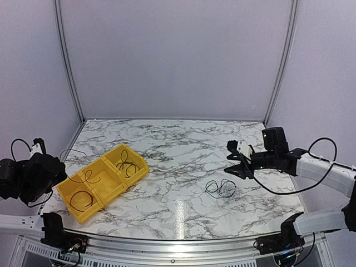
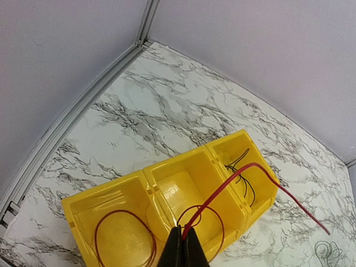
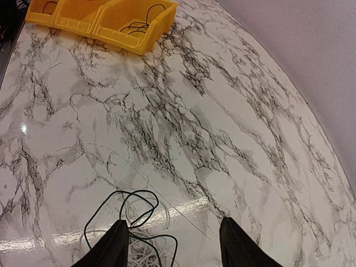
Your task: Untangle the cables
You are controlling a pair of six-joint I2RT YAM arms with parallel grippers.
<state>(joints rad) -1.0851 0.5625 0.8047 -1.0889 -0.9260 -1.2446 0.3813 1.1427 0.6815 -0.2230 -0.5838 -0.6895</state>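
A small tangle of thin black and pale cables (image 1: 221,188) lies on the marble table right of centre. It also shows in the right wrist view (image 3: 136,231), under the left finger (image 3: 108,247). My right gripper (image 1: 233,158) (image 3: 175,245) is open and empty, just above and beyond the tangle. My left gripper (image 2: 183,233) is shut on a thin red wire (image 2: 253,166) that arcs up by the yellow bin's left side at one end and curls over the bin at the other. In the top view the left gripper (image 1: 60,167) is by the bin's left side.
The yellow bin (image 1: 105,178) has three compartments. A red wire loop lies in the left one (image 2: 125,239), and black wire (image 2: 246,172) in the right one. Enclosure walls stand close on the left and at the back.
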